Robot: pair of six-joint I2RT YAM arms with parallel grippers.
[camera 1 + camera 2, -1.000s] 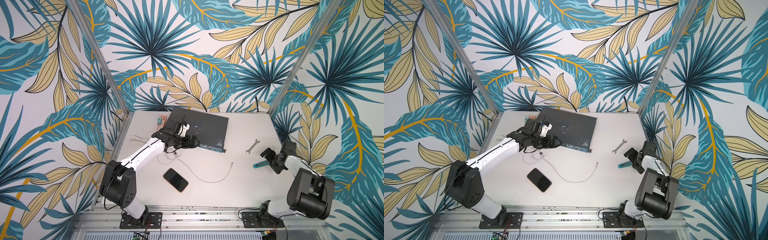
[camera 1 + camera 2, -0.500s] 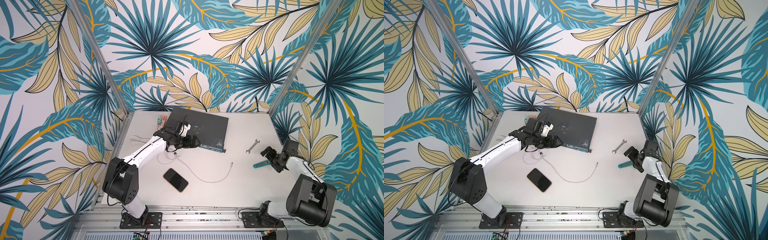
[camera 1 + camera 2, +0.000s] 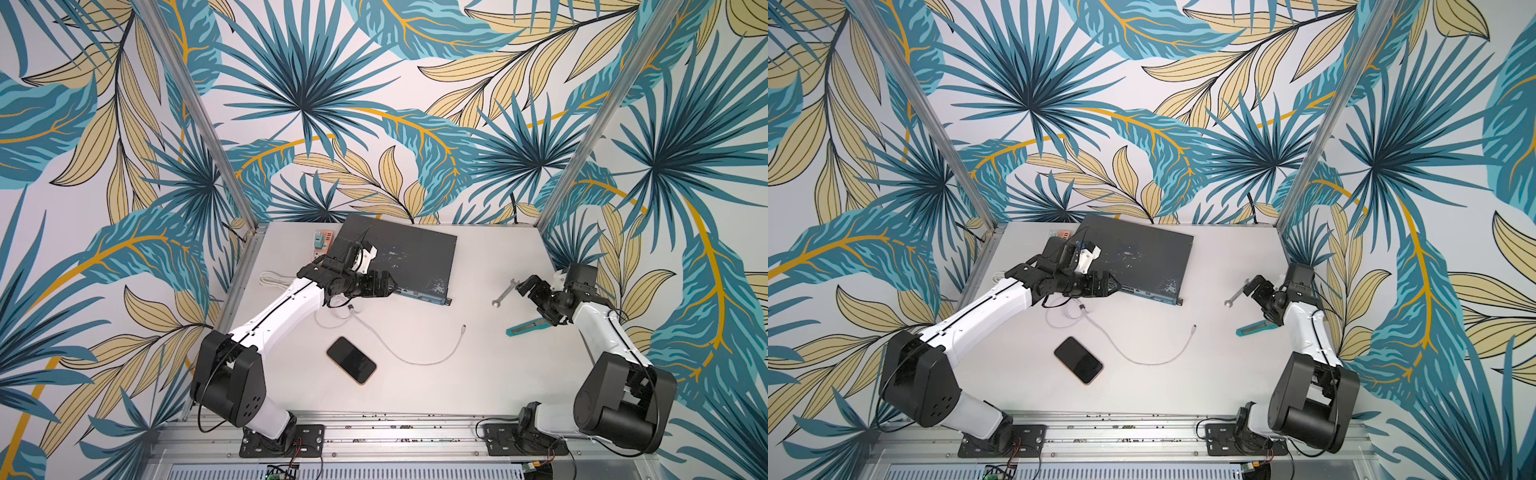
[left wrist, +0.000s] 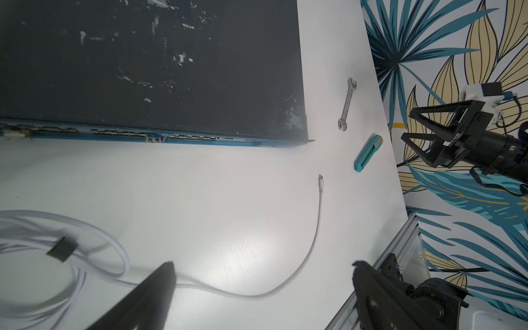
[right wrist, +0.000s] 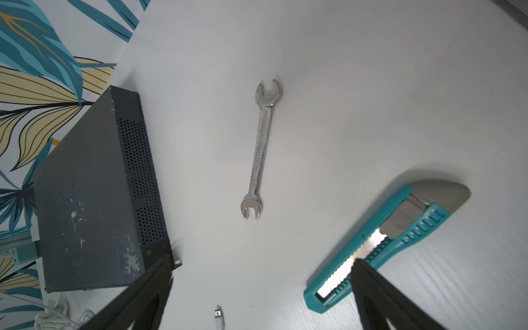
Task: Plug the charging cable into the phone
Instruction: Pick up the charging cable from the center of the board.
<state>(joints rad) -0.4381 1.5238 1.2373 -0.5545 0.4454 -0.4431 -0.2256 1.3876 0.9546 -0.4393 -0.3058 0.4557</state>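
Observation:
The phone point(image 3: 351, 360) point(image 3: 1078, 360) lies face up near the table's front middle. The charging cable point(image 3: 415, 361) point(image 3: 1154, 362) curves from a tied bundle point(image 4: 61, 249) to its connector tip point(image 3: 464, 328) point(image 4: 321, 177) point(image 5: 218, 314), which rests free on the table. My left gripper point(image 3: 390, 286) point(image 3: 1113, 286) point(image 4: 263, 265) hovers open above the cable, near the bundle, with nothing between its fingers. At the right side my right gripper point(image 3: 534, 303) point(image 3: 1262, 303) point(image 5: 263, 263) stands open and empty, far from the phone.
A dark grey network switch point(image 3: 399, 257) fills the back middle. An orange power strip point(image 3: 322, 241) and its coiled cord point(image 3: 272, 279) sit at the back left. A wrench point(image 3: 505, 293) and a teal utility knife point(image 3: 525, 327) lie under the right gripper.
The right arm's wrist has drifted slightly toward the back. The left arm has barely shifted. Both grippers stay open, and the cable and phone have not moved.

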